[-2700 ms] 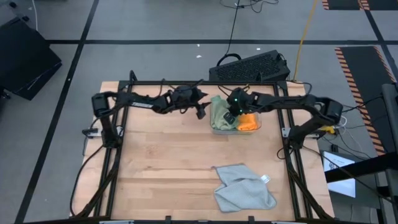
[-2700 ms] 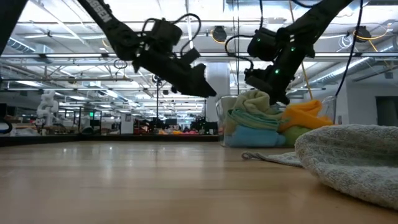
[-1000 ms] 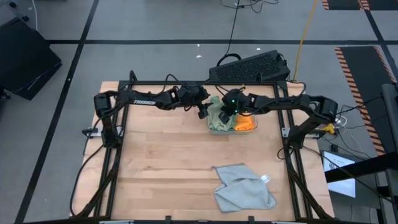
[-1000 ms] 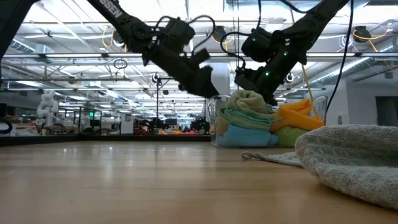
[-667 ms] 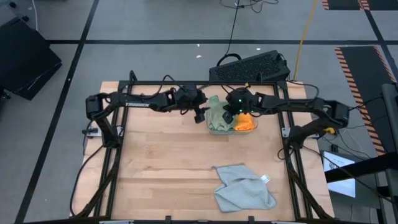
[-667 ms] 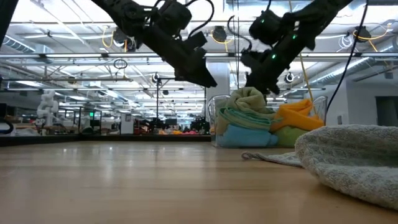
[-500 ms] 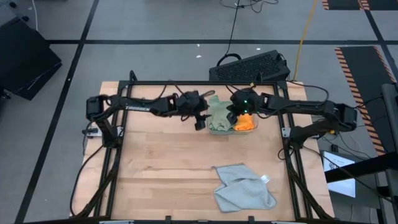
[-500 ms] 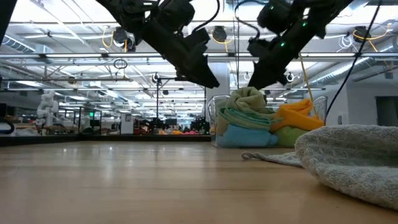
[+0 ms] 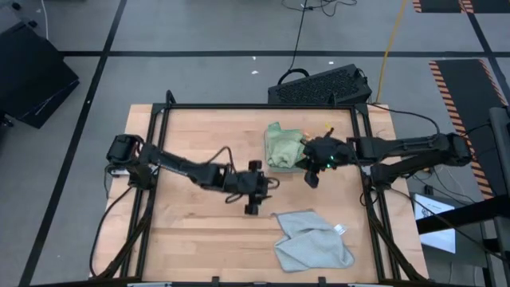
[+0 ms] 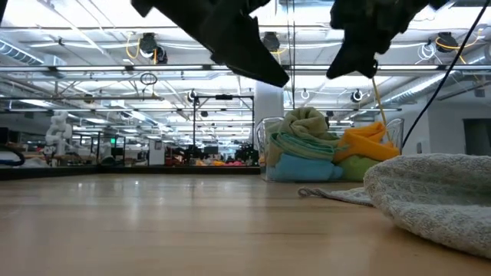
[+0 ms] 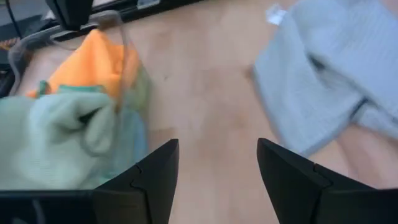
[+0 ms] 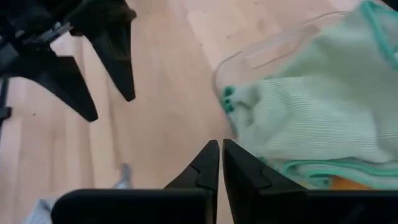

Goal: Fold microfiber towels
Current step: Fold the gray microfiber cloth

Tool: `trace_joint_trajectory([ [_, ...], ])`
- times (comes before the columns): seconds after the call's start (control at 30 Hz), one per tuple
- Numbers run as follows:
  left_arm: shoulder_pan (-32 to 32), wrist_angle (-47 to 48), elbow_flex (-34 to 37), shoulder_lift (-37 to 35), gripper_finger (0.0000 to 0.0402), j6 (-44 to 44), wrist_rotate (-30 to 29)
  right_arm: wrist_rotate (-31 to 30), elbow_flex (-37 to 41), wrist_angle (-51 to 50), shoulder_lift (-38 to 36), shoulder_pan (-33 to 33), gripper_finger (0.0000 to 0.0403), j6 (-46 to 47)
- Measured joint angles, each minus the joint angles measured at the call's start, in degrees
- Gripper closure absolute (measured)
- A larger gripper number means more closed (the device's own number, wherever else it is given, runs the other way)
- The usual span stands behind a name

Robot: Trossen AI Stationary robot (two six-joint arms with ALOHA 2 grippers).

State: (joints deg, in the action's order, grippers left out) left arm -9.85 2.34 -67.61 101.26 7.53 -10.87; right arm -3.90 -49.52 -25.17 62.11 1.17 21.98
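Near edge of the tabletop (image 9: pixel 199 239), right of centre: one light grey towel (image 9: pixel 312 241) is lying crumpled, loosely doubled over, nubby microfiber weave, small white tag at its right edge. The low view is showing its pile as a rounded hump.

Mid-table: the left gripper (image 9: pixel 253 198) is hanging over bare wood, left of the grey towel and nearer than the tray. Left arm is reaching in from the left edge, stretched long and low, wrist angled toward the near edge. Fingers (image 11: pixel 152 180) are standing apart, nothing between them.

Toward the far edge, right of centre: a clear shallow plastic tray (image 10: pixel 270 146), thin curved wall, is holding a heap of soft cloths. Counting what is visible there: one pale sage green towel (image 9: pixel 283 146) bunched on top, one bright blue towel (image 10: pixel 307 166) beneath it, one orange towel (image 10: pixel 367 142) on the right side, and a bit of bright green towel (image 10: pixel 360 165) under the orange. Whether there is a second sage one I can't tell.

The right gripper (image 9: pixel 311 177) is sitting just beside the tray on its right, near side. Right arm is coming in nearly level from the right edge. Fingertips (image 12: pixel 208 163) are pressed together, gripping nothing.

Wood-grain top, black frame rails round the edges.
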Motion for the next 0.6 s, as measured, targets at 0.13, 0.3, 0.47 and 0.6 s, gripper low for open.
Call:
trace_joint_trajectory([
  [0.13,-4.83,-2.08,0.01,3.58,0.0183,-4.85,-4.95,-5.19,0.00,-2.11,-0.75,-6.08,0.0387,4.48],
  [0.3,-8.22,-8.42,0.02,9.75,0.0172,-9.62,-5.60,-9.81,0.00,-2.80,-0.71,-12.22,0.0387,7.07],
  [0.47,-8.98,-12.39,0.00,14.30,0.0146,-13.51,-5.61,-9.81,0.00,-2.87,-0.73,-16.09,0.0387,6.89],
  [0.6,-8.70,-13.22,0.00,17.09,0.0142,-14.81,-2.13,-10.62,0.30,-2.44,-0.34,-18.99,0.0387,7.18],
])
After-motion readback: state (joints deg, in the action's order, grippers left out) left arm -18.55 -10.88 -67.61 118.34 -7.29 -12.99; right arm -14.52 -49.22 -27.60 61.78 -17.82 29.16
